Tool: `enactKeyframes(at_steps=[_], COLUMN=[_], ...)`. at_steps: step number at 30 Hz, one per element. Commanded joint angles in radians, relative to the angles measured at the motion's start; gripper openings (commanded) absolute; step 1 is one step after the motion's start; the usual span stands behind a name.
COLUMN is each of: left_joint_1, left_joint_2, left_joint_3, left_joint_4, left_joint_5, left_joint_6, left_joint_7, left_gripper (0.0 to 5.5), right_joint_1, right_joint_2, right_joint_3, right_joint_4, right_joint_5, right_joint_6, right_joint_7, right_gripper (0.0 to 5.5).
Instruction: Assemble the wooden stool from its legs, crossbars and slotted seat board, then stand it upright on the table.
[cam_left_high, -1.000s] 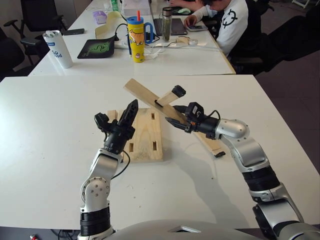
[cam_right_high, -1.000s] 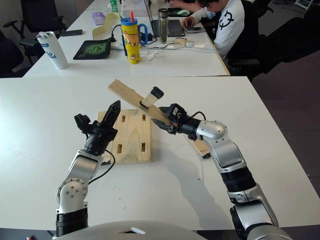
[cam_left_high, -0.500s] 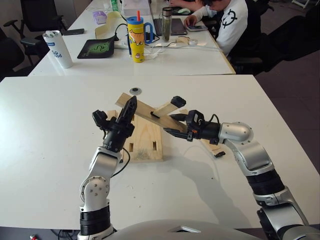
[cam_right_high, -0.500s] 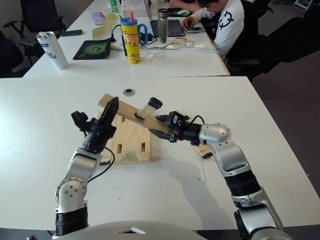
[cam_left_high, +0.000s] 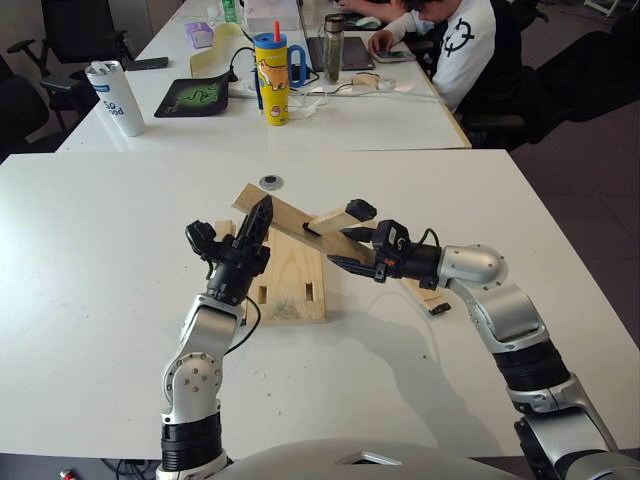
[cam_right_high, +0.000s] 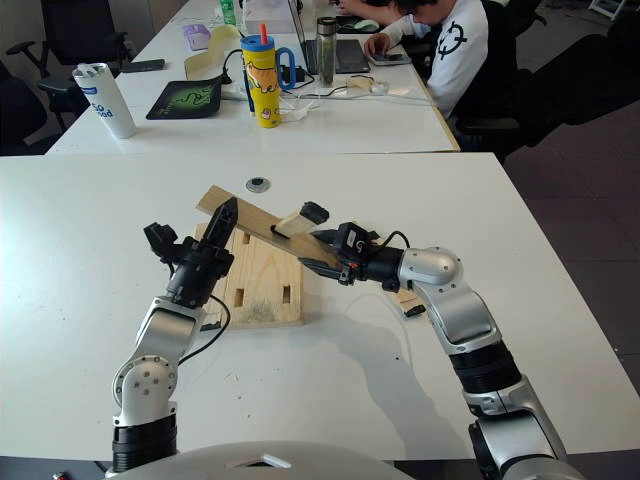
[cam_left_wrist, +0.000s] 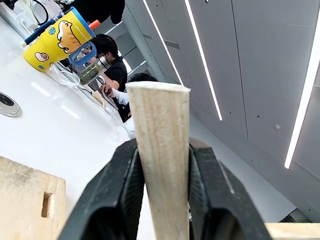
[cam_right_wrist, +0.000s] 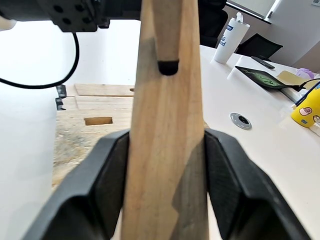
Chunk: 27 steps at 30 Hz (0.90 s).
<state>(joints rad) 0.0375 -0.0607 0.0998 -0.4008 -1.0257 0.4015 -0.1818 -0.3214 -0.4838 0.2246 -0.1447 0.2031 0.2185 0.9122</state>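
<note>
Had the long plank pinned at both ends: left pincer clenched on the upper end, right pincer clenched on the lower. Held it tilted just above the slotted seat board, which lay flat on the bench, prob to pass it to the left pincer. Short black-tipped piece stuck across it. Spare piece parked by the right arm for later, imo.

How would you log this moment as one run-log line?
left gripper: shut on leg | right gripper: shut on leg | crossbar: in leg slot | seat board: flat on table
</note>
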Motion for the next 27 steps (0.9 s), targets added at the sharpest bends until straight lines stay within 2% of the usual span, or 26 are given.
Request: enactKeyframes(at_steps=[1,6,10,13,19,22,27], left_joint_1=[-0.004,-0.02,-0.054,-0.106,-0.175,-0.177,-0.177], left_joint_2=[0.011,0.001,-0.011,0.001,0.079,0.101,0.102], left_joint_3=[0.005,0.04,0.128,0.243,0.403,0.417,0.412], left_joint_4=[0.024,0.051,0.106,0.127,0.152,0.154,0.158], left_joint_5=[0.027,0.045,0.061,0.004,-0.113,-0.117,-0.118], left_joint_6=[0.001,-0.028,-0.094,-0.148,-0.169,-0.163,-0.156], left_joint_7=[0.002,0.016,0.072,0.121,0.165,0.167,0.171], left_gripper=[1.07,1.05,1.05,1.05,1.05,1.05,1.05], right_joint_1=[0.001,-0.012,-0.018,-0.009,-0.033,-0.082,-0.125], right_joint_2=[-0.008,-0.006,-0.003,-0.029,-0.104,-0.068,0.002], right_joint_3=[0.0,-0.013,-0.025,-0.007,0.118,0.212,0.296], right_joint_4=[-0.025,-0.024,-0.026,-0.035,0.013,0.098,0.132], right_joint_5=[0.012,0.026,0.045,0.076,0.024,-0.115,-0.174], right_joint_6=[-0.01,-0.004,0.001,0.024,-0.011,-0.08,-0.016], right_joint_7=[0.018,0.026,0.037,0.097,0.28,0.246,0.238], right_gripper=[2.46,3.26,3.29,3.29,3.29,3.29,3.29])
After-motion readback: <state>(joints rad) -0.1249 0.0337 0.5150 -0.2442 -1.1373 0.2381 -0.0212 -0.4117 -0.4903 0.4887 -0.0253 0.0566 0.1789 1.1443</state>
